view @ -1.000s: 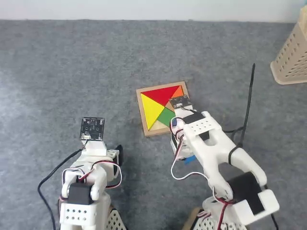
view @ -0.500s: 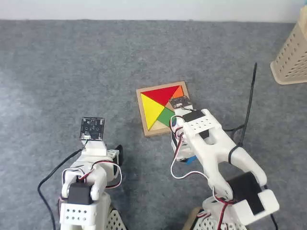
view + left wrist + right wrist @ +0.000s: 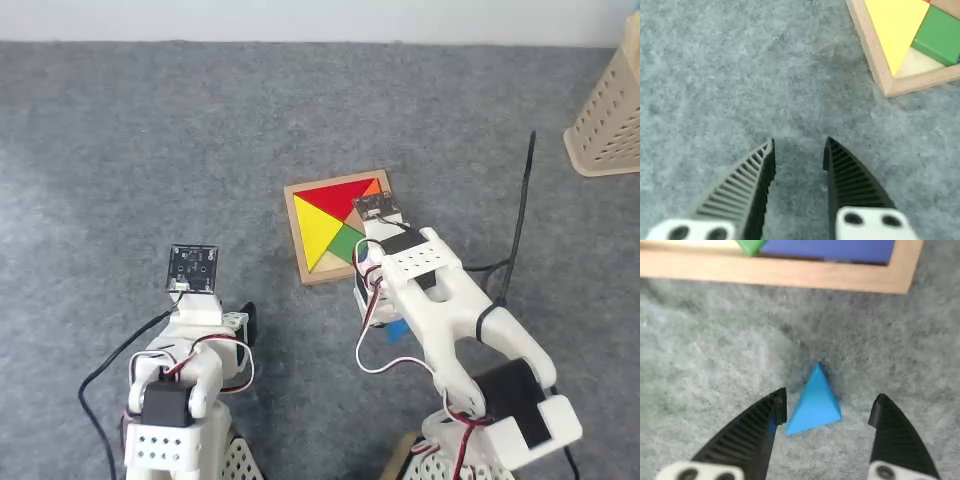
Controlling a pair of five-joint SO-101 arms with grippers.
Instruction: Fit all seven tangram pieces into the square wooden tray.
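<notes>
now right gripper (image 3: 831,395) is inching toward tray (image 3: 790,272), gaping empty astride blue triangle (image 3: 813,405); grasp pending. left gripper (image 3: 799,145) is idling open.

White arms (image 3: 452,292), black ribbed claw (image 3: 800,142), looping cables (image 3: 360,345)

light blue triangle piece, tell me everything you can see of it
The light blue triangle is a small flat piece, seemingly painted wood, with a smooth face and clean edges. It lies flat on the grey carpet, outside the wooden tray and apart from its rim, with one corner pointing toward the tray. It sits between the open fingers of the right pincer. One finger is close beside a base corner, contact unclear; the other stands clear of it.
</notes>
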